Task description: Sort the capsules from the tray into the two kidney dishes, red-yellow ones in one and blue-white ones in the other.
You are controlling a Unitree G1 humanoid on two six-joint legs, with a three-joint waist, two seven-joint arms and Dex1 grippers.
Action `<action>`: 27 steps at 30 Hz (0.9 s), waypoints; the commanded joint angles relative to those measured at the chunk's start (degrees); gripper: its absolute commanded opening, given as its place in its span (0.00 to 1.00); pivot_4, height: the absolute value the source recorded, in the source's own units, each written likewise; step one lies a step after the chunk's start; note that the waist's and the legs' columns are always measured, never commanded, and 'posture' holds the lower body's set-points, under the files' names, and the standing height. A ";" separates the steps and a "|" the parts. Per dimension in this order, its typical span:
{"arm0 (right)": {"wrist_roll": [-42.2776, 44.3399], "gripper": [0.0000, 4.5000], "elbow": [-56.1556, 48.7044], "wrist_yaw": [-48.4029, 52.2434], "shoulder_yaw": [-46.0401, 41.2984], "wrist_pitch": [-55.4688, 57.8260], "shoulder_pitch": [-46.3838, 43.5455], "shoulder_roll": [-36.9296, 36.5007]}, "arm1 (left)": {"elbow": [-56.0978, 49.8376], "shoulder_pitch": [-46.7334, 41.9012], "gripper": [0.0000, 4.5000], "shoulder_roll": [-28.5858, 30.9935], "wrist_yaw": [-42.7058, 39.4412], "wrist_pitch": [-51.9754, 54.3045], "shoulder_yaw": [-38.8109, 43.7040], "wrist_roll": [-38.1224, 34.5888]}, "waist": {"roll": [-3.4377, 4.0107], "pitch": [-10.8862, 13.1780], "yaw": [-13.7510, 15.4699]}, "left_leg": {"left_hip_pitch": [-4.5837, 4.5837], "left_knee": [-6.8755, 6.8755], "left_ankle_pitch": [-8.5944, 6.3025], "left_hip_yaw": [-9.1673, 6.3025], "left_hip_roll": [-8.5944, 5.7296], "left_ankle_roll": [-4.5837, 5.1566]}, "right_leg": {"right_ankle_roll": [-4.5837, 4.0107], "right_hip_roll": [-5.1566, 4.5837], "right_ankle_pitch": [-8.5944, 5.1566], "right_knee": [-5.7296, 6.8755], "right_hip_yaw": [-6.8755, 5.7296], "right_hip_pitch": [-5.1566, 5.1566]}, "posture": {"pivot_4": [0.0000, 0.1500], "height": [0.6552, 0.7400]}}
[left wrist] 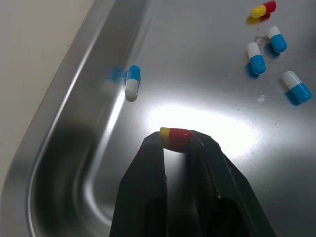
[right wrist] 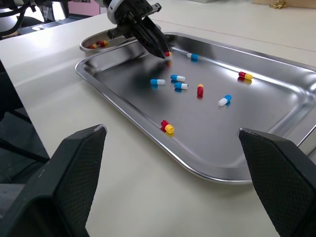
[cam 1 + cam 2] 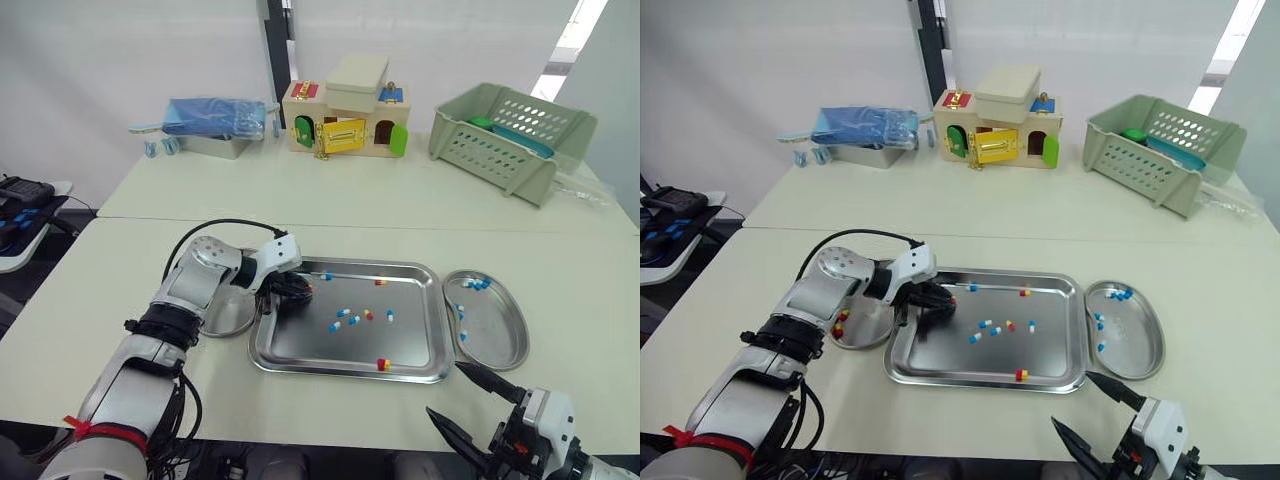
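A steel tray (image 3: 345, 372) holds several loose capsules: blue-white ones (image 3: 345, 318) near its middle and a red-yellow one (image 3: 383, 364) by its near rim. My left gripper (image 1: 177, 140) is low over the tray's far left corner, shut on a red-yellow capsule (image 1: 174, 138); a blue-white capsule (image 1: 132, 81) lies close by. The left kidney dish (image 3: 872, 330) holds a few red-yellow capsules (image 3: 840, 320). The right kidney dish (image 3: 495, 335) holds several blue-white capsules (image 3: 475, 283). My right gripper (image 3: 447, 392) stands open off the tray's near right corner, holding nothing.
At the back of the table stand a green plastic basket (image 3: 510, 135), a wooden toy house with latches (image 3: 345, 120) and a metal container with a blue bag (image 3: 215, 125). A black device (image 3: 20, 195) sits on a side surface at the left.
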 commanded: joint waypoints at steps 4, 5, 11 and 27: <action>1.73 1.00 -0.90 4.86 -0.86 -2.73 -0.53 -3.40 | -14.45 6.15 0.08 9.30 1.12 10.50 9.63 -5.62 | 0.01 0.00 -0.46 | 0.03 0.00 0.00 0.00 0.01 0.00 | 0.00 0.00 0.00 0.00 0.03 0.02 | 1.00 1.00; 2.12 1.00 -0.35 5.73 -0.93 -2.82 -1.31 -4.08 | -15.90 7.71 0.08 11.00 1.67 11.93 11.26 -6.18 | 0.01 0.00 -0.47 | 0.05 0.00 0.00 -0.01 0.01 0.01 | 0.00 0.00 0.00 0.00 0.02 0.03 | 1.00 1.00; 4.54 1.00 3.00 9.97 -1.46 -2.58 -6.15 -6.98 | -21.15 17.75 0.08 18.74 4.98 17.23 19.43 -8.47 | 0.01 0.00 -0.13 | 0.06 -0.02 -0.01 -0.02 0.03 0.01 | 0.00 0.02 0.00 -0.02 0.02 0.05 | 1.00 1.00; 4.38 1.00 9.32 13.96 -0.56 -4.04 -9.58 -6.72 | -25.79 23.33 0.28 20.92 9.55 19.87 21.68 -12.27 | 0.00 0.01 0.78 | 0.05 -0.02 -0.01 0.01 0.03 0.01 | 0.00 0.01 0.00 -0.04 0.02 0.05 | 1.00 1.00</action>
